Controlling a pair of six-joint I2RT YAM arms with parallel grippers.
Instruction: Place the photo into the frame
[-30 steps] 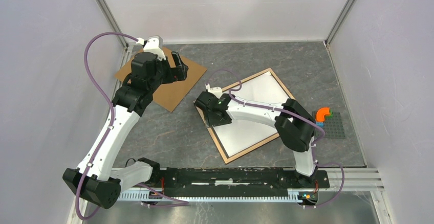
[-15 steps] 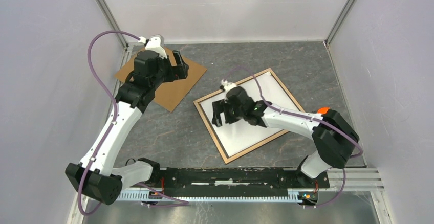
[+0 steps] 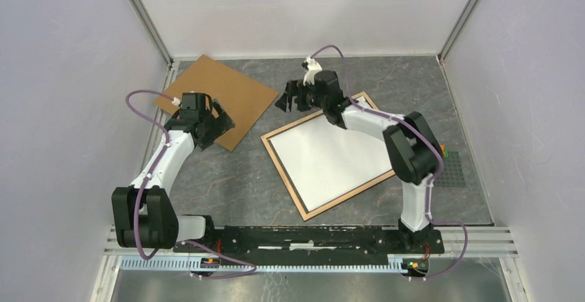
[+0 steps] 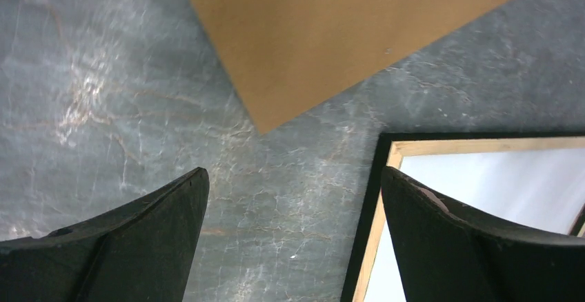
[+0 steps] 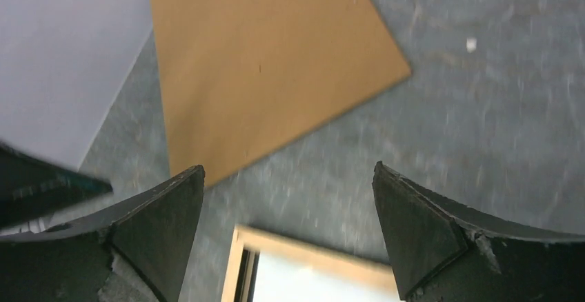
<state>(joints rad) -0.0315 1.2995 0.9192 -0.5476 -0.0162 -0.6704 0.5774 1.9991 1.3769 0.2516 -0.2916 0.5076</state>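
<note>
The frame (image 3: 283, 176) lies flat on the grey marbled counter (image 3: 234, 178), a little right of centre and turned at an angle, with its light-wood face up. The photo (image 3: 331, 154) lies inside the rails with its plain white side up and fills the opening. The printed side does not show.

The brown backing board (image 3: 227, 92) lies flat at the far left. Its near corner points toward the frame's left corner, with a strip of bare counter between them.

The left claw (image 3: 215, 124) hangs over the near edge of the board, its fingers spread wide with nothing between them. Its wrist camera looks down on the board's corner, bare counter, and the frame's corner. There the black outer edge and the pale rail sit just beside the right finger.

The right claw (image 3: 293, 98) hovers over the counter just beyond the frame's far left rail, between board and frame. It is also wide and empty. Its forearm stretches over part of the frame's far right rail in the overhead view. Its elbow hides the left part of a grey studded plate (image 3: 461, 171) at the right side of the counter. Pale walls (image 3: 69, 74) close in the counter at the left, far and right sides.
</note>
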